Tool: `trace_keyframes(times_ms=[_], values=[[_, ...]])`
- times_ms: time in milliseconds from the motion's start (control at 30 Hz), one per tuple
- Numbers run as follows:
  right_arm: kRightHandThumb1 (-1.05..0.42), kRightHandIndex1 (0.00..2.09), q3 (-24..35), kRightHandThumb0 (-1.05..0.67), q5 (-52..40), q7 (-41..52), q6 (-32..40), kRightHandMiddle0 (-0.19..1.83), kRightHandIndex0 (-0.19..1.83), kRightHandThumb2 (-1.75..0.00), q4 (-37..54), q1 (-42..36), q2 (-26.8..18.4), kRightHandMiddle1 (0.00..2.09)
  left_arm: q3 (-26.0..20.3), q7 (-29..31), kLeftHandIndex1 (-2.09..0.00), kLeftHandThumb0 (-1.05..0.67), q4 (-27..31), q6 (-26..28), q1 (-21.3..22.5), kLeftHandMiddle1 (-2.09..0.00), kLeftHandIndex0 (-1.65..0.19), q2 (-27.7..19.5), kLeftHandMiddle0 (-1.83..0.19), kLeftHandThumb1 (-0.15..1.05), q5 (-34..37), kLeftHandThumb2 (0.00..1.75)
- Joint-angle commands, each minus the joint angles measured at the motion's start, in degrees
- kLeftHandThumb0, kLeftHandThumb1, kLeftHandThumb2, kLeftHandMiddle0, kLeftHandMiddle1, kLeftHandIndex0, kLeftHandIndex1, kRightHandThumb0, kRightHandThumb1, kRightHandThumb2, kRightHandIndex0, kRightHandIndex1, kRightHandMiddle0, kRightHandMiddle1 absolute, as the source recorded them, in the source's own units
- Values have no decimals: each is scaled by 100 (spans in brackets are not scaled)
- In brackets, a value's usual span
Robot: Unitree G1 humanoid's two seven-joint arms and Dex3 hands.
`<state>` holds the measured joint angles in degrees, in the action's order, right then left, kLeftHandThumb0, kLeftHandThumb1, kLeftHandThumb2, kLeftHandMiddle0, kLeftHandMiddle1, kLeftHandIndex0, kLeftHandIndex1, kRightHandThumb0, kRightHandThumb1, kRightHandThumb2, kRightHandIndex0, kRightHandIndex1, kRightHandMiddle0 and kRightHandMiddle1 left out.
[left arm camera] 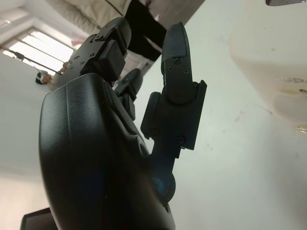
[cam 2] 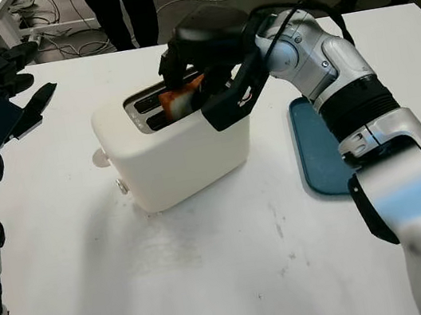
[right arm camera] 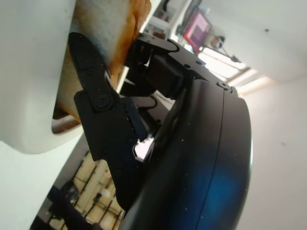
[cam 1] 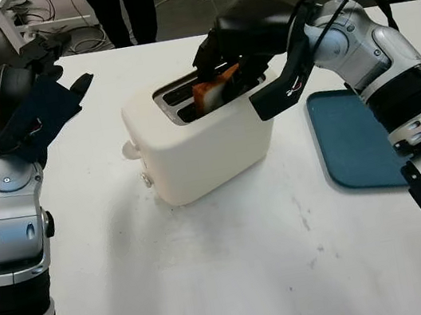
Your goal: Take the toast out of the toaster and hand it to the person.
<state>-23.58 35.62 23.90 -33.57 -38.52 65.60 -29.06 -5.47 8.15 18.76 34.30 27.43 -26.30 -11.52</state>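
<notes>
1. Two robot arms show in the left eye view: the right hand (cam 1: 221,65) sits over the white toaster (cam 1: 192,144), its fingers closing on a slice of toast (cam 1: 214,90) standing in the near slot. The left hand (cam 1: 45,88) is raised at the table's left side, holding nothing.
2. Right eye view: a blue tray (cam 2: 318,147) lies on the white table (cam 2: 239,282) just right of the toaster; a person's dark legs (cam 2: 125,10) stand beyond the far edge.
3. Left wrist view: the left hand's black fingers (left arm camera: 176,57) are extended, well apart from the toaster's wall.
4. Right wrist view: one finger (right arm camera: 91,72) presses against the toast's browned crust at the slot.
</notes>
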Motion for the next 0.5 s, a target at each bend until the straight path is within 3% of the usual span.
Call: trace_keyframes(times_ms=[0, 100, 167, 267, 467], values=[[-79, 162, -149, -60, 232, -92, -167, 93, 104, -1, 23, -117, -110, 143, -25, -4, -10, -50, 40, 76, -18, -64, -46, -13, -16, 92, -42, 38], [-90, 159, -284, -60, 502, -378, -241, 97, 111, -4, 21, -126, -158, 133, 16, 29, -8, -50, 47, 96, -22, -64, -43, -73, -14, 92, -86, 39], [-91, 166, -313, -58, 569, -630, -326, 96, 110, -12, -54, -164, -145, 141, 32, 48, -8, -50, 54, 82, -27, -64, -43, -98, -14, 92, -98, 40], [-92, 174, -377, -54, 671, -936, -391, 84, 109, -27, -141, -192, -135, 170, -1, 31, -8, -48, 61, 115, -16, -65, -44, -38, -15, 92, -76, 40], [-92, 175, -409, -49, 742, -1387, -522, 79, 106, -37, -346, -137, -103, 174, 4, 11, -8, -49, 78, 138, -16, -67, -45, -12, -15, 92, -92, 39]])
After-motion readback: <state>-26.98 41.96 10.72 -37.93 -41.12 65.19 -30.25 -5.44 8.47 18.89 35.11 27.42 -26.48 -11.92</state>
